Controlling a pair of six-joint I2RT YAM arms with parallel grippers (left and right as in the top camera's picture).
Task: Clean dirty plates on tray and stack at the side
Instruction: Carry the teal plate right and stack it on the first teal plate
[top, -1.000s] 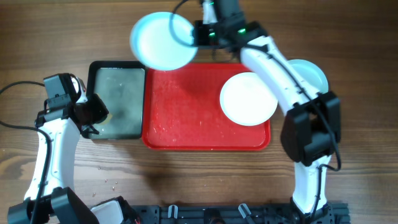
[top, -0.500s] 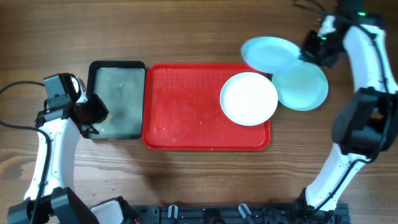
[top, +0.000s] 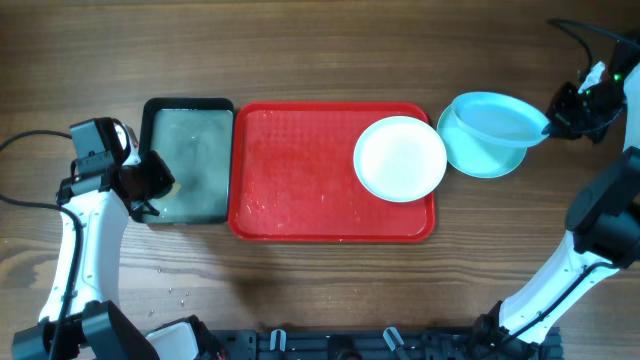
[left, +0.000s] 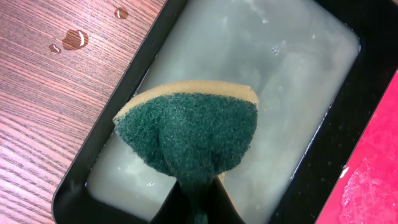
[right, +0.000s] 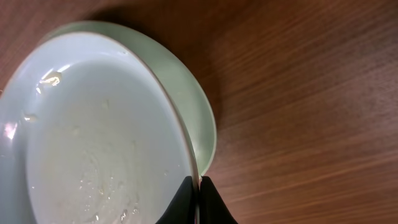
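My right gripper (top: 552, 118) (right: 196, 186) is shut on the rim of a light cyan plate (top: 492, 118) (right: 93, 137), held tilted just over a second cyan plate (top: 478, 158) (right: 186, 93) that lies on the wood right of the red tray (top: 290, 190). A white plate (top: 400, 158) lies on the tray's right end. My left gripper (top: 150, 185) (left: 198, 202) is shut on a green-yellow sponge (left: 189, 134) above the black tray (top: 188, 110) of cloudy water (left: 249, 81).
Water drops lie on the wood left of the black tray (left: 73, 40) and near the front left (top: 175, 293). Cables run at the far left (top: 20, 145) and far right (top: 585, 30). A black rail (top: 380, 345) lines the front edge.
My right arm has carried the cyan plate from behind the tray's left end rightwards to over the other cyan plate at the right side. The left arm has not moved.
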